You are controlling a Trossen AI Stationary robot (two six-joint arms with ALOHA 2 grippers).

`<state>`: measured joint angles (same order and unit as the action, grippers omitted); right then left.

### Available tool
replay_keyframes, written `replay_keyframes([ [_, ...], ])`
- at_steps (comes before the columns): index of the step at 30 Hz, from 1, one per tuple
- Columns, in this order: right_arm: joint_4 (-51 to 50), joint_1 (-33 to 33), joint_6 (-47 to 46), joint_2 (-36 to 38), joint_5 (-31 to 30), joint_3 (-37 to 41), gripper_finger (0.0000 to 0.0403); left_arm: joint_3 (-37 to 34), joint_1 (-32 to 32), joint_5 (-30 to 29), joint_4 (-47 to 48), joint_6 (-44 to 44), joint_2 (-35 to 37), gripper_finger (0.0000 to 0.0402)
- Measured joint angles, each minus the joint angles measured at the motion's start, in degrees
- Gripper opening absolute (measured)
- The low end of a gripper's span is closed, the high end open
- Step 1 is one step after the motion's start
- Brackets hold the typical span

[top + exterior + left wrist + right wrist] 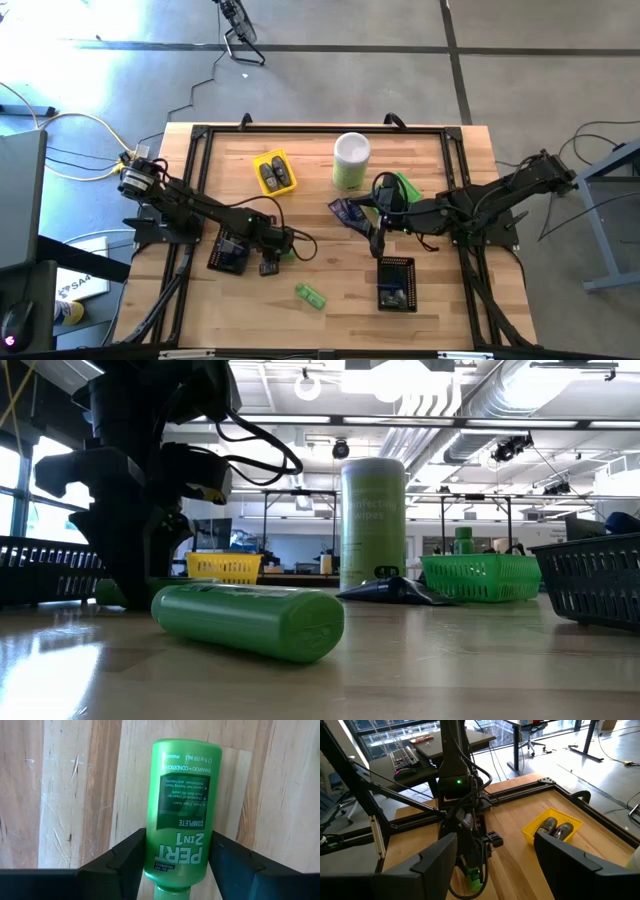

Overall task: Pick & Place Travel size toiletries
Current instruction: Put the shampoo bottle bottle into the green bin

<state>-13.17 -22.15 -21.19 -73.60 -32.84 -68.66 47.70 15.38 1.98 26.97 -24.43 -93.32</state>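
My left gripper (177,837) points steeply down at the table's near left, beside a black mesh tray (228,252). It is shut on a bright green Pert bottle (182,780), which also shows below it in the right wrist view (474,877). A second green bottle (310,295) lies on its side on the wood, close to the low camera (250,620). Dark navy packets (350,212) lie mid-table. Dark grey oval pieces (555,829) sit in a yellow tray (273,172). My right gripper (495,837) hangs open and raised above mid-table, holding nothing. My left gripper pinches the green bottle's two sides near its cap end (152,865) between its two fingers (125,860). The fingers come steeply from above and lie across the bottle. The bottle's round bottom end points away from the gripper. The bottle rests on the table.
A tall pale-green canister (351,160) with a white lid stands at the far middle. A green tray (405,188) sits partly under my right arm, and a second black tray (396,283) is at the near right. A black frame (300,130) rims the table.
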Motion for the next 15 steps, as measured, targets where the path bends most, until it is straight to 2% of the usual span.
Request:
replay_keyframes([
  [10, 0.2, -0.2, -0.2, 1.6, 3.4, 0.1, 0.0258, 3.3, 0.1, 0.7, 0.9, 1.4, 2.9, 0.0193],
  [15, 0.5, -1.4, -0.2, 5.3, 3.6, 0.1, 0.0258, 7.1, 0.0, 0.2, 5.8, 3.5, 3.1, 0.0173],
])
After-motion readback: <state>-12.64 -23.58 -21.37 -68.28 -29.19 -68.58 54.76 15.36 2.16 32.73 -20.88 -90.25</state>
